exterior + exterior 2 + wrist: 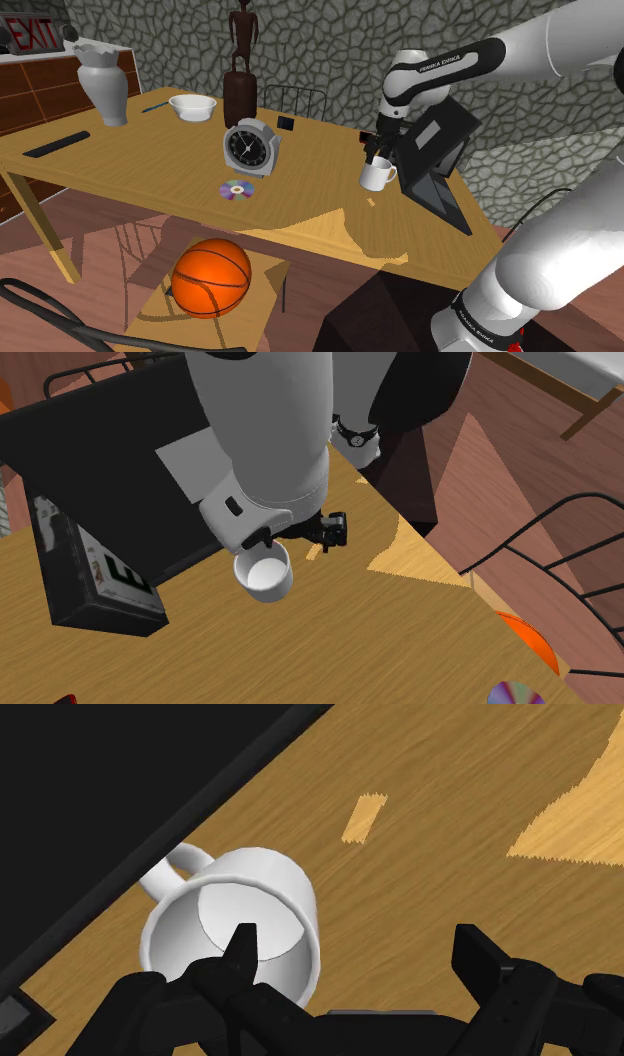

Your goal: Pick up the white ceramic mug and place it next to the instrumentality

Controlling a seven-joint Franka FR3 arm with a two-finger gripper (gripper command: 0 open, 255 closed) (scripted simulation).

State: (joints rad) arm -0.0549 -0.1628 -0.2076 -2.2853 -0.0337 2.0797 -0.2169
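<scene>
Wooden table [120,165], shoulder view: white mug [377,176] at 3 o'clock of alarm clock [248,148], just beside black slanted panel [440,165] at mug's 3 o'clock, handle toward panel. Bare wood at mug's 9 o'clock, table edge near at 6. Gripper [357,954] jaws apart, one finger over mug mouth, not clasping.

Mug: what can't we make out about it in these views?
- Wrist view: one finger of the gripper covers the near rim of the mug; contact there unclear.
- Second exterior view: the white arm hides the mug's handle and part of its rim.
- Shoulder view: mug base against the table too small to judge resting or lifted.
</scene>
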